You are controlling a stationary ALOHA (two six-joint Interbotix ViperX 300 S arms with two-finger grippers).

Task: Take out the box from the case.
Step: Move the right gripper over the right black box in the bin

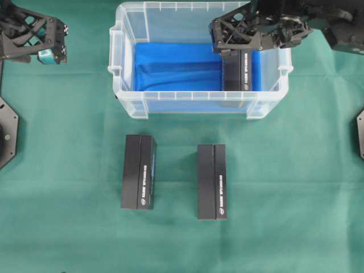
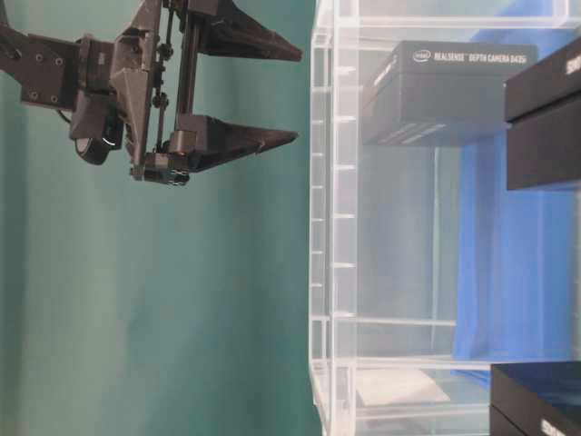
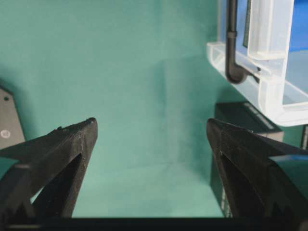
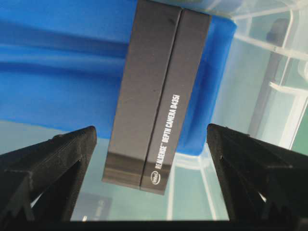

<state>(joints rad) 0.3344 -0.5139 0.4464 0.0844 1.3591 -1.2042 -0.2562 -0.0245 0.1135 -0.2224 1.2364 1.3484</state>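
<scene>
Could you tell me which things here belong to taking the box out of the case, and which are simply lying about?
Part of the job:
case
box in the case
right pincer, open above that box

Lying about:
two boxes on the green cloth
left pincer, open, idle

The black box (image 4: pixel 156 96) lying on the blue cloth (image 4: pixel 57 72) inside the case (image 1: pixel 199 103) is showing white print along its side in the right wrist view: an oval Intel logo followed by "REALSENSE DEPTH CAMERA D435i". In the table-level view, the same wording is reading across a box (image 2: pixel 449 91) seen through the clear wall. On the two boxes outside the case, one on the left (image 1: pixel 138 172) and one on the right (image 1: pixel 211 181), white lettering is running along the sides but is staying too small to read.
</scene>
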